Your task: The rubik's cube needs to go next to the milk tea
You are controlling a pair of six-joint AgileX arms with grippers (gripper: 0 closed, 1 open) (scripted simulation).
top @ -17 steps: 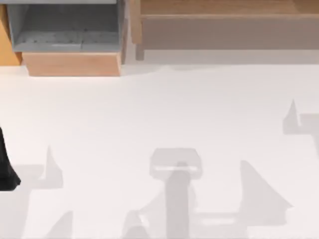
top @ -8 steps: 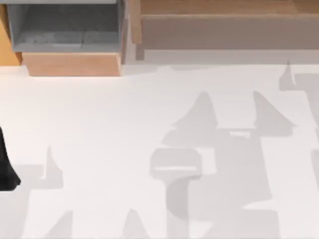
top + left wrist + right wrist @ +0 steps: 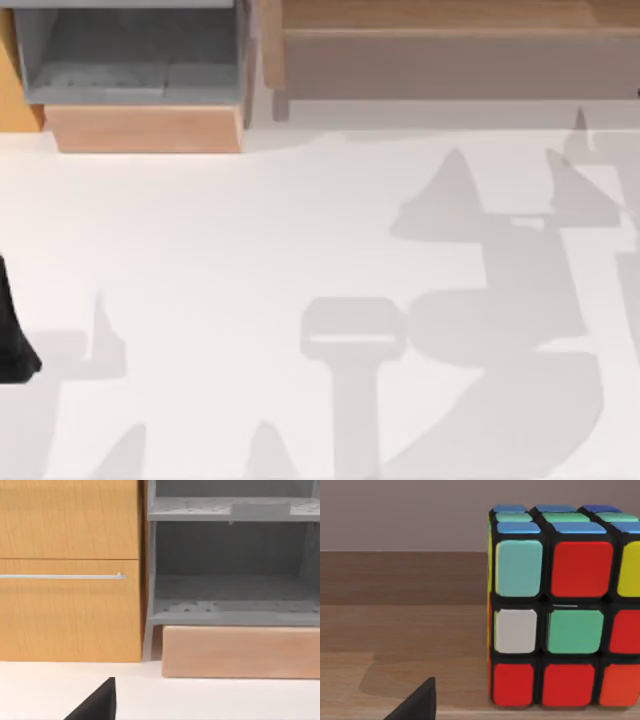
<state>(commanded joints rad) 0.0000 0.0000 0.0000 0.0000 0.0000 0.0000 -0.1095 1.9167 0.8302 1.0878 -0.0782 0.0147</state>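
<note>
The white bench takes up most of the top view, crossed in the lower right of the frame by broad grey shadows. Along the upper edge run a long wooden shelf unit at the upper right and a grey open rack at the upper left, the rack resting on a pale wooden block. From the left wrist camera the same grey rack shows two tiers beside an orange wooden cabinet with a thin metal handle across its front. The rubik's cube stands upright at the right of the right wrist frame on a brown wooden surface, its facing side showing red, green, white, cyan and yellow squares, with blue ones on top. A dark part of the left arm sits at the lower left edge of the top view. Whether the jaws of either arm are apart or closed, or hold anything, cannot be told.
</note>
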